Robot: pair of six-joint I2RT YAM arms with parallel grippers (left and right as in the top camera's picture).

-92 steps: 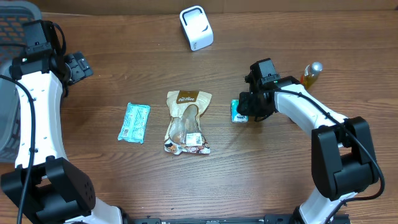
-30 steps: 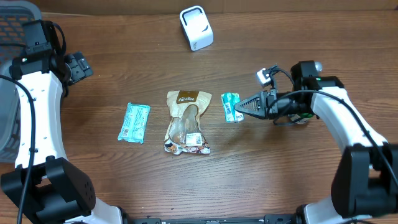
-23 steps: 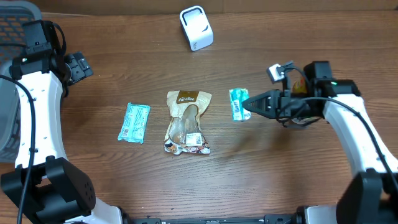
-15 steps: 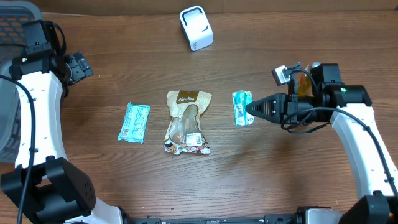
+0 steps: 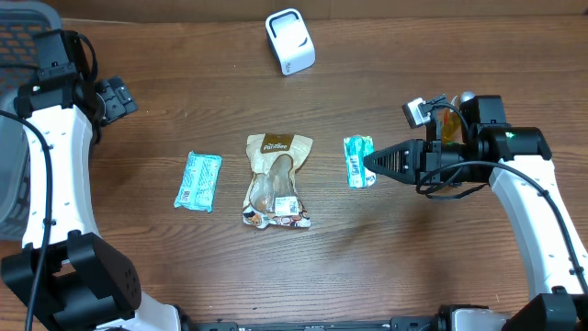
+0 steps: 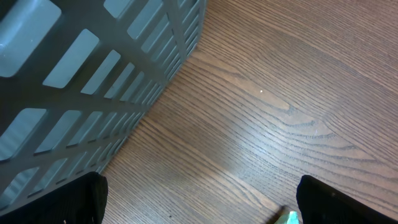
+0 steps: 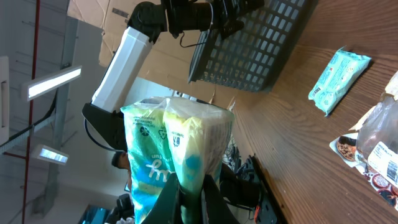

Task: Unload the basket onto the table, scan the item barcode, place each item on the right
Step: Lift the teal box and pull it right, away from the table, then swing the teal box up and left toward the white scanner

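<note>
The item is a small green and teal packet, held off the table to the right of the middle, with a white label strip on its upward face. My right gripper is shut on the packet's right end, its fingers pointing left. In the right wrist view the packet stands up out of the closed gripper. A white scanner sits at the far edge. My left gripper hangs open and empty at the far left beside the basket; its dark fingertips are wide apart over bare wood.
A teal packet and a brown-topped clear pouch lie mid-table, left of the held item. A grey slatted basket fills the far left corner. A bottle stands just behind my right arm.
My right arm has lifted the packet well up off the table. Over the last half second it is almost still. The left arm has not moved.
</note>
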